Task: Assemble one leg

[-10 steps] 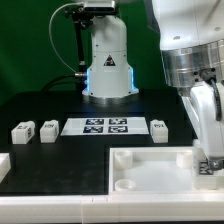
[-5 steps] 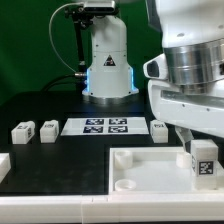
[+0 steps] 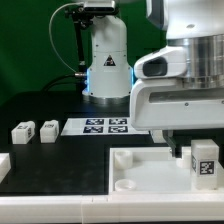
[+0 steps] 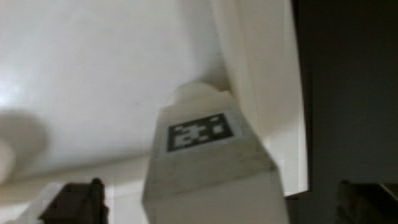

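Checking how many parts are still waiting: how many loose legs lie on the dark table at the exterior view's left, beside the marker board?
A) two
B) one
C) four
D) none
A: two small white tagged posts, one leg and another leg, sit side by side left of the marker board.

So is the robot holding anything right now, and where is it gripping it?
It cannot be told. The small white plastic post with the square marker tag stands between the tool's dark fingertips, but no contact is visible.
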`<control>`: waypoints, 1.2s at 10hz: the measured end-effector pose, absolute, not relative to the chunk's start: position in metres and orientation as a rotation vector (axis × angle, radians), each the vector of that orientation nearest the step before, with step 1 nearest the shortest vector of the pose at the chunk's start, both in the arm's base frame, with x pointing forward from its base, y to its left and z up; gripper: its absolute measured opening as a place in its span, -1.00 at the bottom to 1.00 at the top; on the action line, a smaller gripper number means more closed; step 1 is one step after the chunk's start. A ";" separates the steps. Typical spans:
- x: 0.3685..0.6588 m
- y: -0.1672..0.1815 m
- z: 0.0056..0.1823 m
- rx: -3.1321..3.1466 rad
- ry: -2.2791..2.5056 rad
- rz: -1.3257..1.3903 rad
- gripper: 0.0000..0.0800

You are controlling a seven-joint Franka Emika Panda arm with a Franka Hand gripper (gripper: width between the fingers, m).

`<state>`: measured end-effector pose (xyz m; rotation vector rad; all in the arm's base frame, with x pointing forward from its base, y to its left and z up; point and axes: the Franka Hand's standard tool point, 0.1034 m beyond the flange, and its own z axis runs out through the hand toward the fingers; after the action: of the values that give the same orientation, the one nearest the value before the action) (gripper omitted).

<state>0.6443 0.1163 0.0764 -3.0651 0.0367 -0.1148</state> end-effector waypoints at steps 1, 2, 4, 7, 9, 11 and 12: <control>0.644 0.116 0.076 -3.062 0.079 -0.111 0.55; 0.644 0.117 0.075 -3.056 0.156 -0.107 0.22; 0.643 0.116 0.075 -3.032 0.384 -0.095 -0.13; 0.644 0.111 0.074 -2.829 1.134 -0.049 -0.26; 0.643 0.108 0.074 -2.511 1.698 0.057 -0.26; 0.642 0.110 0.074 -2.195 2.083 0.125 -0.26; 0.642 0.109 0.075 -2.047 2.220 0.147 -0.26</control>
<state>0.6416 0.1086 0.0746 -2.0471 2.2204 0.1473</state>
